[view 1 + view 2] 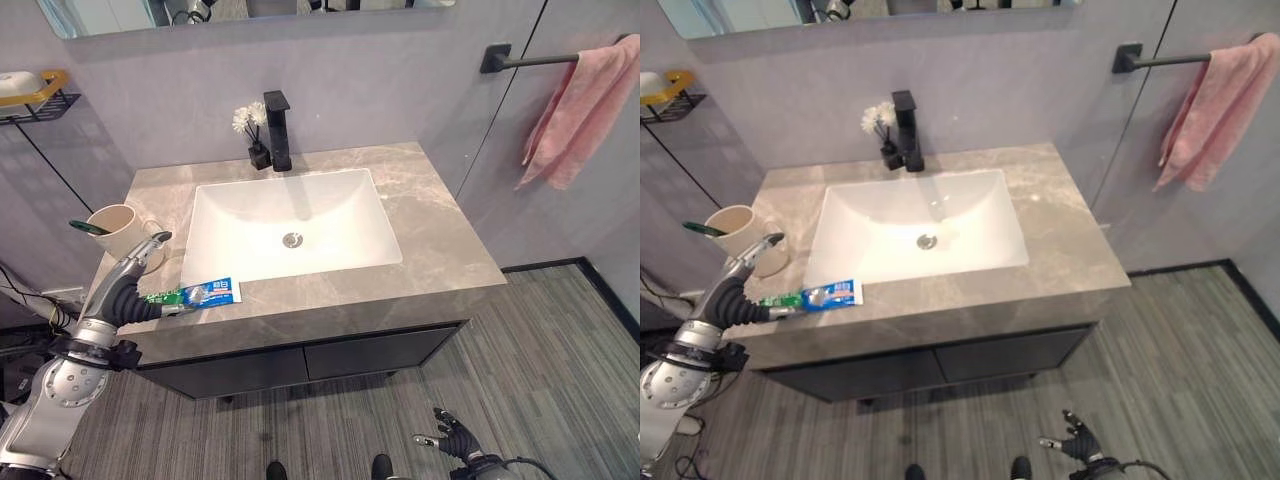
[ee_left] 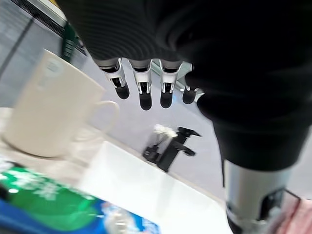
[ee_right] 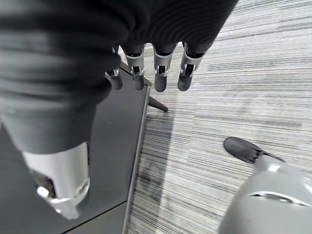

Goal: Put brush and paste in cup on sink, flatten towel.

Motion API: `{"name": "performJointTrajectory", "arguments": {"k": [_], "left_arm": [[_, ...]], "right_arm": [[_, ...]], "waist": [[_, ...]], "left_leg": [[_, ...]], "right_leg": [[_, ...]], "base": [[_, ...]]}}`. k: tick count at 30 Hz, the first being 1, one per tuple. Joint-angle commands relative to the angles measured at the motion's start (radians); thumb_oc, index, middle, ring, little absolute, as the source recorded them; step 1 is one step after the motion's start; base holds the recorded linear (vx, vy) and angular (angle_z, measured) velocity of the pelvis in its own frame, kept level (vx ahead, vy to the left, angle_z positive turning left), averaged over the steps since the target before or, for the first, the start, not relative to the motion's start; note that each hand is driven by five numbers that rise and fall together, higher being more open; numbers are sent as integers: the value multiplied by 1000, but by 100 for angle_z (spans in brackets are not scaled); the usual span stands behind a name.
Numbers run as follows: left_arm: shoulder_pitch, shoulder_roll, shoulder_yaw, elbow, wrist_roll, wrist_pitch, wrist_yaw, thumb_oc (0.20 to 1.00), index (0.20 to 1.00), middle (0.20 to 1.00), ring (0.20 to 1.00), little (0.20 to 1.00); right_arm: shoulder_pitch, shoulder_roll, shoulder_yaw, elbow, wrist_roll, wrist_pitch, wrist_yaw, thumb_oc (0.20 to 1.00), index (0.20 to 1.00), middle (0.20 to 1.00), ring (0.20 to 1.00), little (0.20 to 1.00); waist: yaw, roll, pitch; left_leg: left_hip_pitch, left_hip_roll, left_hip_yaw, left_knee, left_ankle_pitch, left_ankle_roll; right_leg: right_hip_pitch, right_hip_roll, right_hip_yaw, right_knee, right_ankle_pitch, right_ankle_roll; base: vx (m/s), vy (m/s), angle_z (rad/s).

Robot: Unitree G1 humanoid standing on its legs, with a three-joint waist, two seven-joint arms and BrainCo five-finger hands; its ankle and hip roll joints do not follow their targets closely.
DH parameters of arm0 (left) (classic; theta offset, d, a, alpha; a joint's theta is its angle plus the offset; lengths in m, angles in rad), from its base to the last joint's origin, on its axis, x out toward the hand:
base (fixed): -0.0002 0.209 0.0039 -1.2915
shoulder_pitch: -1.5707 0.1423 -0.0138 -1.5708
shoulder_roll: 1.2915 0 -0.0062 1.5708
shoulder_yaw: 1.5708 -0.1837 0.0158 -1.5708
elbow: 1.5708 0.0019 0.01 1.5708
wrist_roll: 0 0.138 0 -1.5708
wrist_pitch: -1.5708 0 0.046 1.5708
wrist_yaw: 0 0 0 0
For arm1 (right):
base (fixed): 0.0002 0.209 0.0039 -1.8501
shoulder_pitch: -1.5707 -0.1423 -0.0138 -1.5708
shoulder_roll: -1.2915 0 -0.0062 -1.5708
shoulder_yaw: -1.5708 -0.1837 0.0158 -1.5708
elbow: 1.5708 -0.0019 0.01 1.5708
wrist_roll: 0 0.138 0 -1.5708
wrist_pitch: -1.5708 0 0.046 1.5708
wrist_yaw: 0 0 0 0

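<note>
At the counter's near-left corner, the left hand [image 1: 140, 268] is held open above the toothpaste tube [image 1: 196, 294].
Just left, a brush [image 1: 88, 228] is seen standing in the cup [image 1: 118, 230]; the pink towel [image 1: 585, 100] is bunched on the far-right rail [image 1: 540, 60], and the right hand [image 1: 452, 436] is relaxed, open, well above the floor.

There was one cream mug [image 1: 120, 232] just beyond the left hand's fingertips [image 1: 160, 239], with one green-handled toothbrush [image 1: 90, 228] standing in it. One blue and green toothpaste tube [image 1: 195, 294] lay just below those fingers. One white basin [image 1: 290, 225] sat farther out past the fingers, and behind it stood one black faucet [image 1: 278, 130] and one small black vase of white flowers [image 1: 252, 132]. One pink towel [image 1: 585, 115] hung on one black rail [image 1: 530, 60]. One wall shelf [image 1: 35, 95] held one soap dish [image 1: 20, 84].
</note>
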Motion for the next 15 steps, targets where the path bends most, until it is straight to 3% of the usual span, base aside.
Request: {"name": "performJointTrajectory", "arguments": {"k": [1,15], "left_arm": [[-39,101,78,-2,9,-29,41,1000,1000,1000,1000,1000],[-9,138,108,40,-6,-27,41,1000,1000,1000,1000,1000]], "right_arm": [[-69,1,5,-41,13,-37,4,1000,1000,1000,1000,1000],[-100,-16,27,-65,-2,-37,2,1000,1000,1000,1000,1000]], "waist": [[-6,-64,31],[11,-79,75]], "left_leg": [[-18,14,-18,7,-24,-26],[-89,9,-39,7,-4,-25]], "right_leg": [[-14,-102,29,1,48,103],[-64,-114,11,1,66,109]], "base": [[-30,17,-1],[-7,6,0]]}}
